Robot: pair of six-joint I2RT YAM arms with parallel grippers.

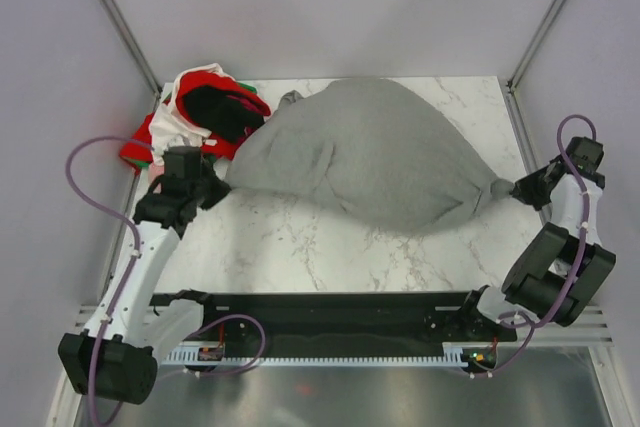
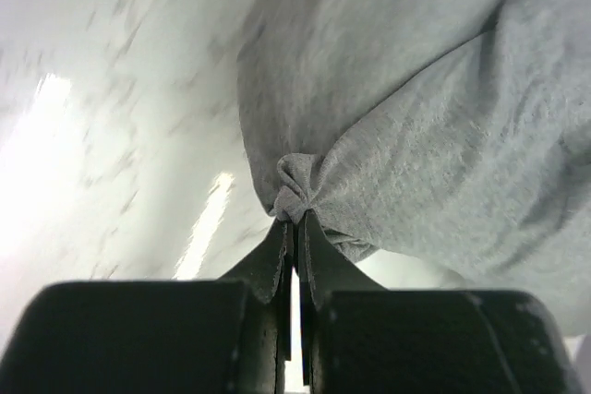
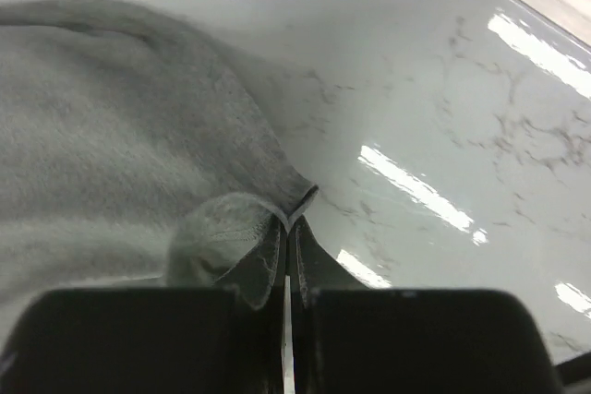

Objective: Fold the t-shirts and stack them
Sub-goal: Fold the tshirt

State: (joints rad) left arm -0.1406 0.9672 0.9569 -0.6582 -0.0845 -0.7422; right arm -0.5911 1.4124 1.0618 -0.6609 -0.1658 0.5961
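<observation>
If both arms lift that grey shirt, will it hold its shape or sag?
Likely floppy: the grey t-shirt bunches into puckers where the left tool and right tool pinch it. It would probably sag between them, since its middle lies in loose folds. It seems light, as small pinches hold it.

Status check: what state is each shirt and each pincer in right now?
grey t-shirt: unfolded, spread between both pincers, bunched at each grip.
other t-shirts: unfolded, crumpled in one heap, far left.
left pincer: shut on grey t-shirt.
right pincer: shut on grey t-shirt.
</observation>
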